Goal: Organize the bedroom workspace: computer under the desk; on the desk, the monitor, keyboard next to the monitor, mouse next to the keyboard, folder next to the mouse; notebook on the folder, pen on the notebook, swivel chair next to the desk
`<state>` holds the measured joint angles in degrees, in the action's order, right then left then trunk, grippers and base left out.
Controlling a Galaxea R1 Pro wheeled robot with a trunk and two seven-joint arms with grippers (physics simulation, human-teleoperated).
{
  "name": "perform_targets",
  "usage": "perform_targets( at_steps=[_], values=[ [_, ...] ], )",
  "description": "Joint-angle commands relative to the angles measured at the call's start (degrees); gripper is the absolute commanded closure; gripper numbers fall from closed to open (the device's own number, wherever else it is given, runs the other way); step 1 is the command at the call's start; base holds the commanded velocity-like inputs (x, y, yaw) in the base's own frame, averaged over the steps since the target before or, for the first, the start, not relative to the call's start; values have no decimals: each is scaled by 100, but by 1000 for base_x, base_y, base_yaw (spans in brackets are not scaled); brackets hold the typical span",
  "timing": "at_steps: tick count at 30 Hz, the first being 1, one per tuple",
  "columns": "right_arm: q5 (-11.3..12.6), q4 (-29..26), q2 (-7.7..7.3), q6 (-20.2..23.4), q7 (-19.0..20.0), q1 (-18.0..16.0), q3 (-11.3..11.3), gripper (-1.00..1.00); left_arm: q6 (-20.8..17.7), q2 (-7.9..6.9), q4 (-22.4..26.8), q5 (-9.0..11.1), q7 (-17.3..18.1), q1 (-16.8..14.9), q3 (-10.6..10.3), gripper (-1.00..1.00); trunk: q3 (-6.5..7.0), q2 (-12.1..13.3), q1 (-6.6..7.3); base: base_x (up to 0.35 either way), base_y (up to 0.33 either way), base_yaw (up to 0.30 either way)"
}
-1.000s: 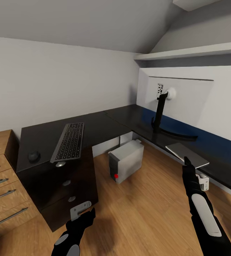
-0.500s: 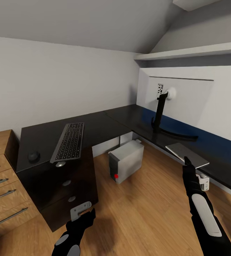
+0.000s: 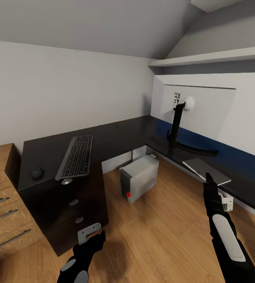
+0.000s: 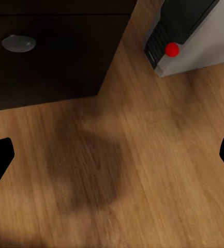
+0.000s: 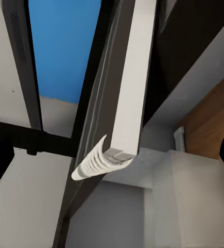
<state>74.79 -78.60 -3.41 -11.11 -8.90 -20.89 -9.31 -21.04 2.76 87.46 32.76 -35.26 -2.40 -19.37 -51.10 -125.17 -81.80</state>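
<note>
Your head view looks forward and down from above both arms, taking in the L-shaped desk (image 3: 115, 135), the monitor (image 3: 206, 112) from behind, and the computer (image 3: 140, 177) on the wood floor (image 3: 162, 236). Your left wrist view hangs close over that floor (image 4: 143, 170), facing down, and shares the computer's red-buttoned corner (image 4: 187, 36) and a drawer knob (image 4: 18, 43) with the head view. Your right wrist view sits very near the desk edge (image 5: 99, 103), looking at the notebook (image 5: 132, 82) edge-on, which your head view shows lying flat (image 3: 206, 171).

Keyboard (image 3: 76, 156) on desk (image 3: 115, 135), mouse (image 3: 37, 172) beside.
</note>
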Motion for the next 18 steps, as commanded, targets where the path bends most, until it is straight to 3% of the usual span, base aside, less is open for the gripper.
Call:
perform_targets(
  at_steps=[1, 18],
  values=[
    [53, -6, -5, -59, -15, -3, 9, -100, -15, -1, 8, 38, -43, -5, -6, -100, -6, -3, 1, 0, 0, 0],
    [47, 2, -2, -202, -23, -3, 8, -100, -15, -2, 8, 38, -43, -3, -6, -100, -6, -3, 1, 0, 0, 0]
  ],
)
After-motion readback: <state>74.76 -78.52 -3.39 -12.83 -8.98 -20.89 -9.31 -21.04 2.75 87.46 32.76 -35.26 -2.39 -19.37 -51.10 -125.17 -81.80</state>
